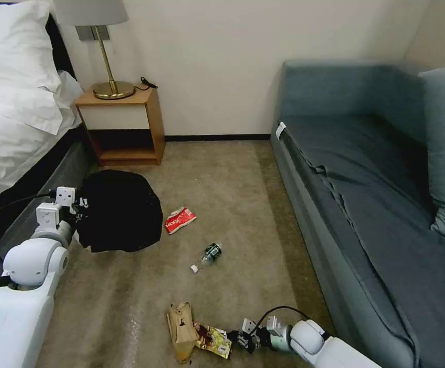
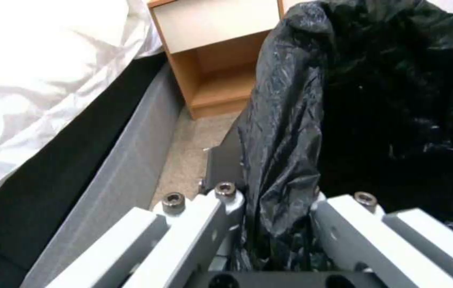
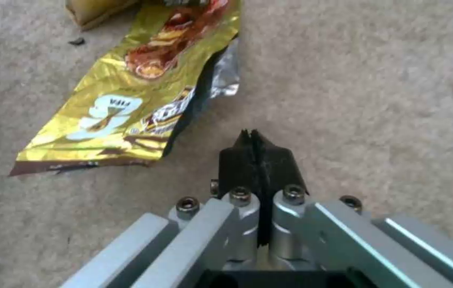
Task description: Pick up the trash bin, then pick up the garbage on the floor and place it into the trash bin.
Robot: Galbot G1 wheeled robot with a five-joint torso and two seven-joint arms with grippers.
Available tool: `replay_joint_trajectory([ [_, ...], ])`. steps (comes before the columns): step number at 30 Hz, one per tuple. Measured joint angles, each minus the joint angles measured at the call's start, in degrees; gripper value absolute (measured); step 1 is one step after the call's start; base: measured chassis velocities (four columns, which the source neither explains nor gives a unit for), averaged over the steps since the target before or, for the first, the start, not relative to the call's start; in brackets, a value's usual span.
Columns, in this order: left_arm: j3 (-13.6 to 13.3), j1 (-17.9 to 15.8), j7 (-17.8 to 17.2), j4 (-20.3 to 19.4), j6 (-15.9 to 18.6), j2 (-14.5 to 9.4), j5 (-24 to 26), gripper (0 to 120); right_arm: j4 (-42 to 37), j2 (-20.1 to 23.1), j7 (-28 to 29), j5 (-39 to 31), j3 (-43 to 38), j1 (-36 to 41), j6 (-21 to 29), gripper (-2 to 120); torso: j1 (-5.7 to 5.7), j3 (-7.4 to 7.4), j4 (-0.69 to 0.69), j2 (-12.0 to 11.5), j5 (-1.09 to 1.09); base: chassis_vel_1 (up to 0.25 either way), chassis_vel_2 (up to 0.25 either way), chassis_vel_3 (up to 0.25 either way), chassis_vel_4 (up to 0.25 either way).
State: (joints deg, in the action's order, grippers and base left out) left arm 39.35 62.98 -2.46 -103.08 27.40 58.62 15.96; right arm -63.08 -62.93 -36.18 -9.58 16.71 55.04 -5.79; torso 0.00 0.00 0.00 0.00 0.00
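The trash bin (image 1: 120, 209), draped in its black bag liner (image 2: 376, 100), hangs just above the carpet beside the bed. My left gripper (image 1: 82, 207) is shut on its rim, one finger outside and one inside the liner. On the floor lie a red snack packet (image 1: 180, 220), a small green-labelled clear bottle (image 1: 207, 256), a brown paper bag (image 1: 181, 329) and a yellow snack wrapper (image 1: 213, 340) (image 3: 130, 100). My right gripper (image 1: 240, 340) (image 3: 251, 138) hovers low over the carpet just right of the yellow wrapper, shut with nothing in it.
A white-sheeted bed (image 1: 13, 112) runs along the left. A wooden nightstand (image 1: 123, 125) with a brass lamp (image 1: 111, 76) stands at the back wall. A grey-blue sofa (image 1: 365, 194) lines the right side. Beige carpet (image 1: 243, 204) lies open between them.
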Motion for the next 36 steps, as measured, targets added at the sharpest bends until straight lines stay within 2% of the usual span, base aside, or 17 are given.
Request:
replay_joint_trajectory([
  [23, 0.0, 1.0, 0.9, 0.7, -1.9, 1.4, -1.6, 4, -2.2, 0.8, -0.5, 0.6, -3.6, 1.9, -1.4, 0, 0.0, 0.0, 0.0, 0.0, 0.0, 0.0, 0.0, 0.0, 0.0],
  [36, 2.0, 2.7, 2.4, 1.2, -4.0, 2.6, -3.9, 4, -1.9, -0.9, -0.5, 0.9, -3.8, 1.3, -1.6, 0, 0.0, 0.0, 0.0, 0.0, 0.0, 0.0, 0.0, 0.0, 0.0],
])
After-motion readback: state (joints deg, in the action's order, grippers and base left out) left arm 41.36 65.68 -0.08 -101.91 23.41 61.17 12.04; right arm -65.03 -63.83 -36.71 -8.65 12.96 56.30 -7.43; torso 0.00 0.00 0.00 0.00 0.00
